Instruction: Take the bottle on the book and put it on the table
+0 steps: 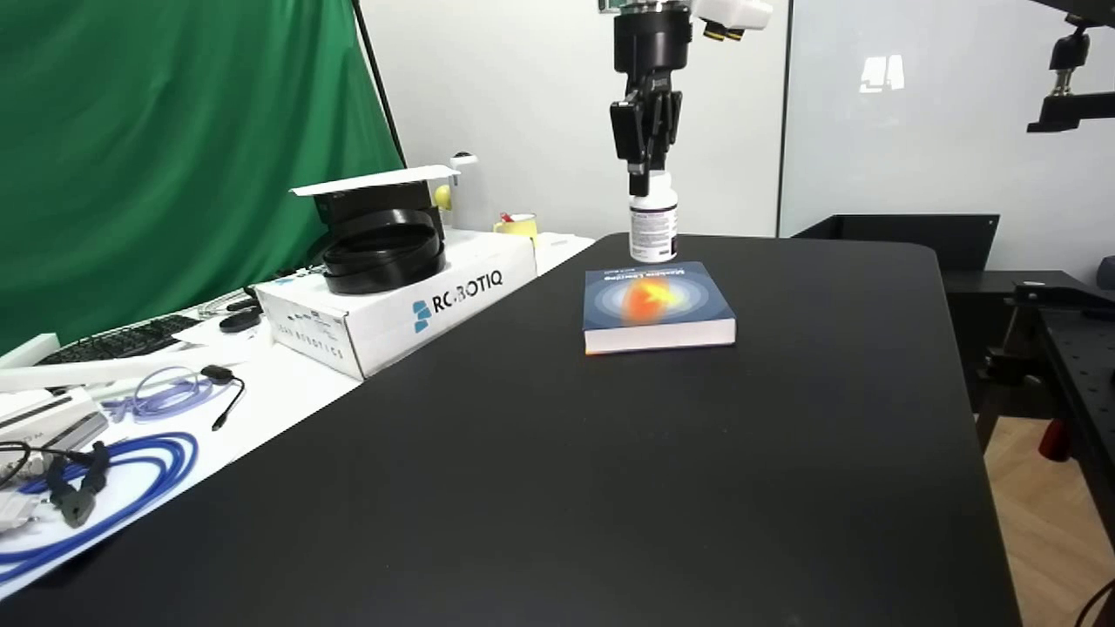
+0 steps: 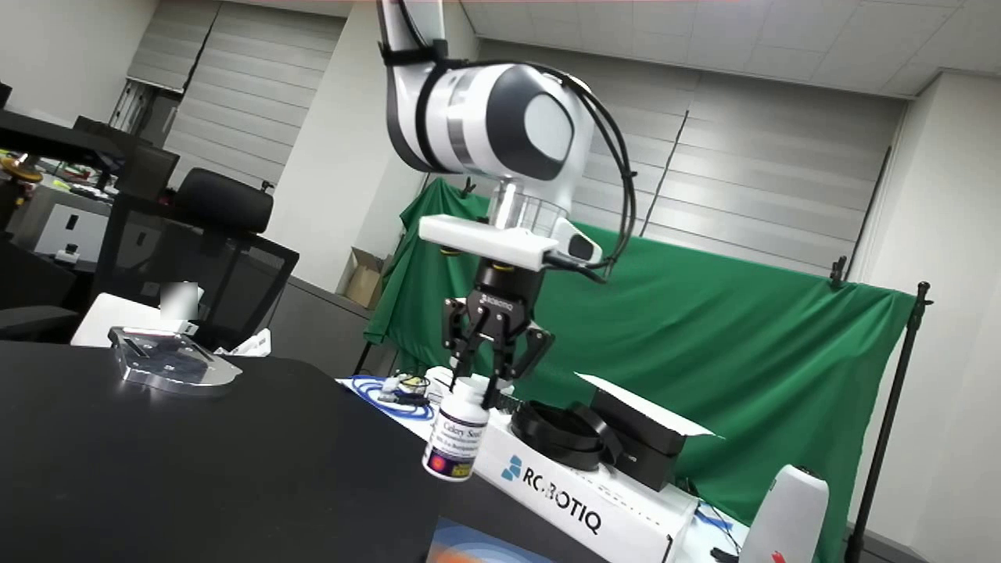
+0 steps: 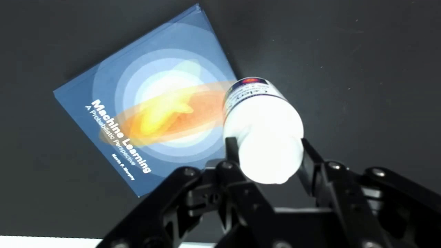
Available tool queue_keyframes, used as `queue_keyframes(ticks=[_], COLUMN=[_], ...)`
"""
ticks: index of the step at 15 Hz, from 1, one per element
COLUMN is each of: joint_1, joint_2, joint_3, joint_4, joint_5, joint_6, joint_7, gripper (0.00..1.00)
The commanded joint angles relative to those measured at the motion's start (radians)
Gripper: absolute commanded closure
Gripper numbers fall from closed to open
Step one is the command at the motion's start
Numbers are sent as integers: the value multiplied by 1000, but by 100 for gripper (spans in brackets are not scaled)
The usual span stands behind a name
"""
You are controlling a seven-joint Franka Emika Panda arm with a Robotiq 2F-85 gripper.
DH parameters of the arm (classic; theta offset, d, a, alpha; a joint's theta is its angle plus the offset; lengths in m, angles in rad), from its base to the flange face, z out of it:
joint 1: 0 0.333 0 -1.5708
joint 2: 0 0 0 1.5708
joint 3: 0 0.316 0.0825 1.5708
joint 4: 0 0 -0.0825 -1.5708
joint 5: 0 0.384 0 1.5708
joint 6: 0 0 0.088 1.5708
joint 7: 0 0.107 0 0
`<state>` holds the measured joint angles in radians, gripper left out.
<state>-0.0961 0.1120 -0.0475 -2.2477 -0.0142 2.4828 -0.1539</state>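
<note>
Gripper (image 3: 268,142) clasping bottle (image 3: 262,110) near top, bottle seemingly aloft. Wrist view: book (image 3: 168,103) toward nine o'clock, black table (image 3: 361,93) toward three. Step likely carry; next probably calls for clearing book toward three, lowering upright, releasing.

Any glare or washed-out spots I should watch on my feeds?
Wrist view: the round white plastic cap of the small white plastic bottle is washed out, though the white title on the rectangular blue book reads clearly; in an exterior view, bright glare patches mark the white wall panel.
</note>
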Motion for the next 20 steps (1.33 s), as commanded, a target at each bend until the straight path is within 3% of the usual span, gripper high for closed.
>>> queue_keyframes(ticks=[1,6,10,18,20], joint_1=[26,75,107,144,142], joint_2=[-122,-205,-223,-169,-119], joint_3=[23,42,45,58,62], joint_4=[-136,-307,-428,-562,-534], joint_5=[46,132,122,90,60], joint_6=[10,75,201,362,376], joint_7=[-48,-141,-160,-173,-162], gripper=[81,81,81,81,81])
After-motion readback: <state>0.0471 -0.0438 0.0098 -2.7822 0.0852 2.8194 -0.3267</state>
